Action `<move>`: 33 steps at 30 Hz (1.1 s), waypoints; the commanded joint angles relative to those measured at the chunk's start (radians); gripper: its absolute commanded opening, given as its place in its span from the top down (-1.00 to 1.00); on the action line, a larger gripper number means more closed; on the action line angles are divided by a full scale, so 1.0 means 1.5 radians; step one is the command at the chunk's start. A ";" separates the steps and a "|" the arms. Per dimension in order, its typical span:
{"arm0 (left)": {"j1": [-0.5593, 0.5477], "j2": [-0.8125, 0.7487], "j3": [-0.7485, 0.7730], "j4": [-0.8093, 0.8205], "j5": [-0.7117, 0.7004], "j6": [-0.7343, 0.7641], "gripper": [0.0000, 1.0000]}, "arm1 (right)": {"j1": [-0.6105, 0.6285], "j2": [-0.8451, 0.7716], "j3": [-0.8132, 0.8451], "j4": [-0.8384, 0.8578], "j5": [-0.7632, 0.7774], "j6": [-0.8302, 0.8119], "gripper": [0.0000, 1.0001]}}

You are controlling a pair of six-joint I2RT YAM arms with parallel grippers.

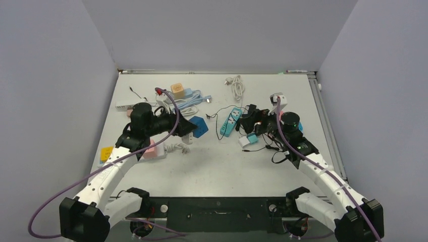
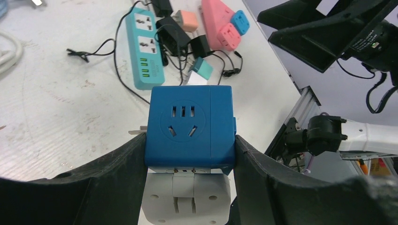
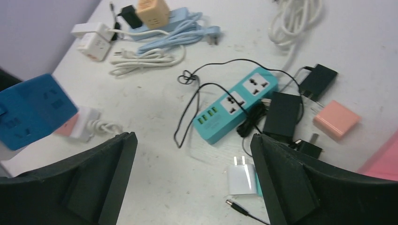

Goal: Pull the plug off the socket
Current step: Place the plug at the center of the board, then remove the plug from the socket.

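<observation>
My left gripper [image 2: 190, 154] is shut on a blue cube socket [image 2: 190, 126], one finger on each side, and holds it above the table. A white plug [image 2: 187, 197] sits tight against the cube's near face, between my fingers. In the top view the cube [image 1: 198, 126] is left of centre at my left gripper [image 1: 193, 129]. The right wrist view shows the cube [image 3: 33, 110] at the left, with a white power strip and its cord beside it. My right gripper [image 3: 192, 178] is open and empty over the table, right of centre [image 1: 251, 123].
A teal power strip [image 1: 229, 121] lies mid-table with black adapters and thin black cords around it. A small white charger [image 3: 241, 178] lies below my right fingers. Pink adapters [image 2: 220, 28], an orange cube [image 1: 177, 89], white and blue cables [image 1: 237, 84] and a yellow block [image 1: 106, 153] lie around.
</observation>
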 commanded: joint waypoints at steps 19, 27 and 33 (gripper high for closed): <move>-0.082 0.009 -0.088 0.554 0.342 -0.266 1.00 | 0.153 -0.079 -0.087 0.350 -0.338 0.207 -0.80; -0.087 -0.010 -0.099 0.552 0.315 -0.252 1.00 | 0.233 -0.023 -0.076 0.391 -0.316 0.219 -0.80; -0.088 -0.016 -0.097 0.528 0.302 -0.233 1.00 | 0.271 0.007 -0.084 0.457 -0.314 0.250 -0.80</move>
